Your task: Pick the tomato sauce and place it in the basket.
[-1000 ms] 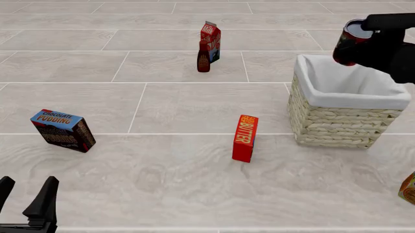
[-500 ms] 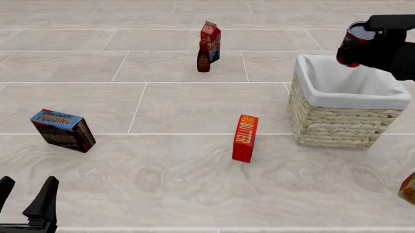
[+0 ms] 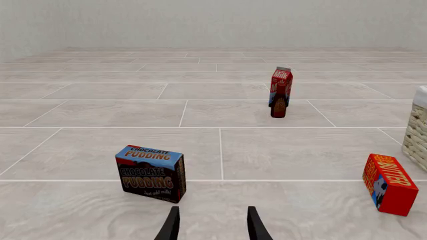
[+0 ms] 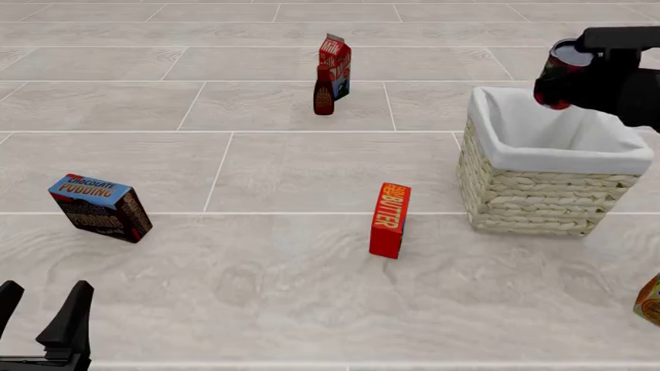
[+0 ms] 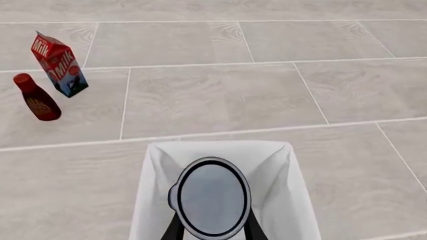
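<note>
My right gripper is shut on the tomato sauce can, red with a grey metal top, and holds it tilted in the air above the far part of the wicker basket. In the right wrist view the can's grey top fills the space between the fingers, right over the basket's white liner. My left gripper is open and empty, low at the near left; its fingertips show in the left wrist view.
A red BUTTER box stands on edge left of the basket. A chocolate pudding box sits at the left. A dark bottle and a milk carton stand at the back. An orange item is at the right edge.
My right gripper with the can has shifted a little to the right over the basket, then held nearly still. The left arm has not moved.
</note>
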